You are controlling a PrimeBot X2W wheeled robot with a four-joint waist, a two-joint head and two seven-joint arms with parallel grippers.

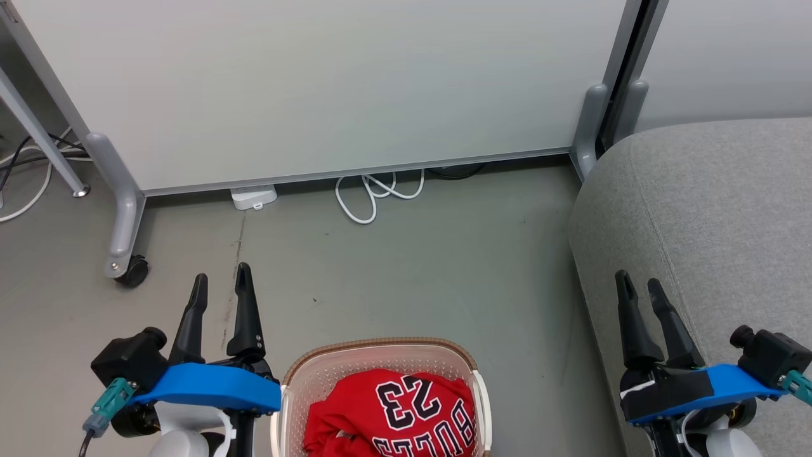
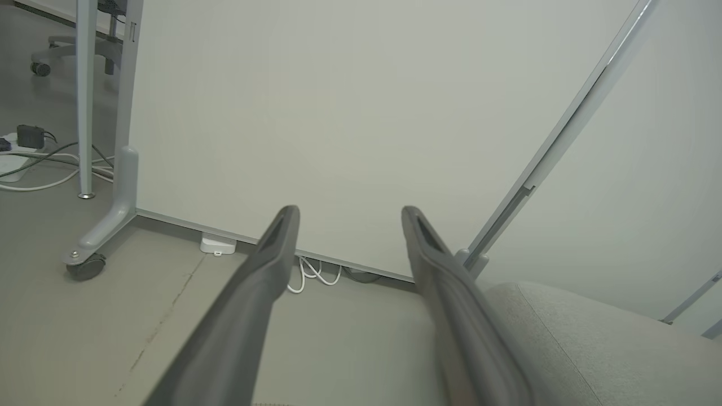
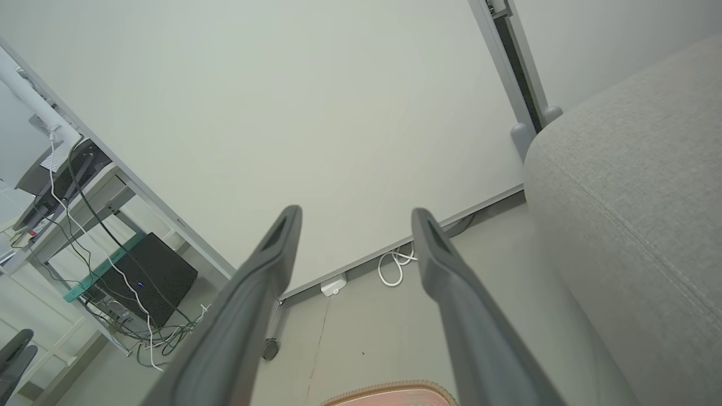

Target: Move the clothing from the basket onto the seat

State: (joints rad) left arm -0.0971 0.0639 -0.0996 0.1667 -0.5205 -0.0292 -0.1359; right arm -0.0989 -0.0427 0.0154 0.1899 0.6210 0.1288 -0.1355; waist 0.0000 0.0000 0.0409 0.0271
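Basket (image 1: 380, 343) holding clothing (image 1: 393, 412) (numbered jersey uppermost); left gripper (image 1: 222, 273) and right gripper (image 1: 638, 279) flank it, jaws apart, empty; seat (image 1: 717, 222) to basket's right.

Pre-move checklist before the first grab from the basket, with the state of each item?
1. Left claw open, nothing between its fingers: ok.
2. Right claw open, nothing between its fingers: ok.
3. Red jersey lies on top in the basket, uncovered: ok.
4. Second garment under the jersey: cannot tell, since the basket's near part is cut off at the bottom of the head view.
5. Seat stands to the robot's right of the basket, and nothing is lying on the part in view: ok.
6. Either claw lined up over the basket: not ok, as both sit off to its sides.
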